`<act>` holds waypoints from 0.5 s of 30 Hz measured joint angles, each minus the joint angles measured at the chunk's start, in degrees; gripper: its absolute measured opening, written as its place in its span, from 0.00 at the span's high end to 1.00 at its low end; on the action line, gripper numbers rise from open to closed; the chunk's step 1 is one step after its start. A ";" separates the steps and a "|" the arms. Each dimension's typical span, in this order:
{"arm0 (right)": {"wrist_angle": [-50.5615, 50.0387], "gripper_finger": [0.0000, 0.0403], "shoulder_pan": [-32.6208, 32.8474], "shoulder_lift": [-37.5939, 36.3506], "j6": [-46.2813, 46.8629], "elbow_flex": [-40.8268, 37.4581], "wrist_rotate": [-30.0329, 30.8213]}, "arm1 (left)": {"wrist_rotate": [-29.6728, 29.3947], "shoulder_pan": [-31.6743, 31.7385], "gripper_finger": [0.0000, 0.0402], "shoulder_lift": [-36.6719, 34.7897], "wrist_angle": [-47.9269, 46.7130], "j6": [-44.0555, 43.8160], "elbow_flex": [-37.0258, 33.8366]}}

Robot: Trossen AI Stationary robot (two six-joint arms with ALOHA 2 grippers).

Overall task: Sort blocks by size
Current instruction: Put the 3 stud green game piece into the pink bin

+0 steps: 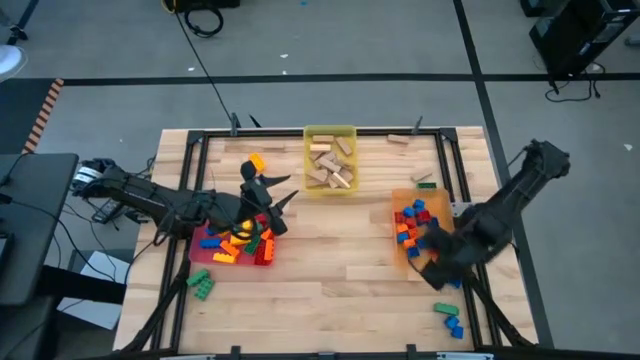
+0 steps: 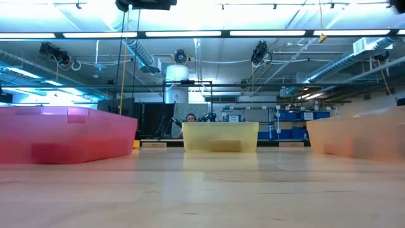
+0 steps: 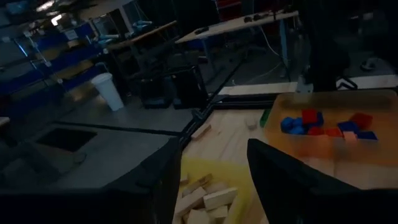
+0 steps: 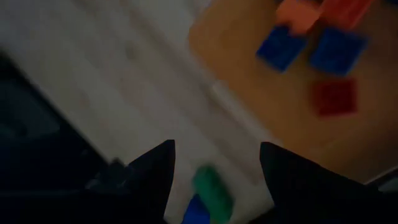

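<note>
High view: blocks (image 1: 413, 222) sit in trays, few loose on desk (image 1: 330, 270). Light, stiff, slick plastic; pinch across flat sides. Right end effector (image 4: 214, 165) fingers apart, empty, above green block (image 4: 210, 183). Left end effector (image 3: 211, 180) parted, empty, over red tray (image 1: 205, 250).

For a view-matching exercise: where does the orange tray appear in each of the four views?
High view: orange tray, right of centre, by the right arm.
Low view: far right.
Left wrist view: upper right, holding blue and red bricks.
Right wrist view: upper right.
Shared landmark: yellow tray, absent from the right wrist view.
</note>
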 joint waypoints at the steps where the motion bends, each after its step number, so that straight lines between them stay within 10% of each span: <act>1: 1.06 0.38 2.37 0.69 0.96 0.00 0.00 | 0.02 -0.12 0.52 0.00 -0.33 -0.81 -0.02; 15: 11.55 0.40 18.44 18.42 -1.52 0.04 -0.41 | 0.98 -0.34 0.52 3.44 -0.22 -4.62 0.09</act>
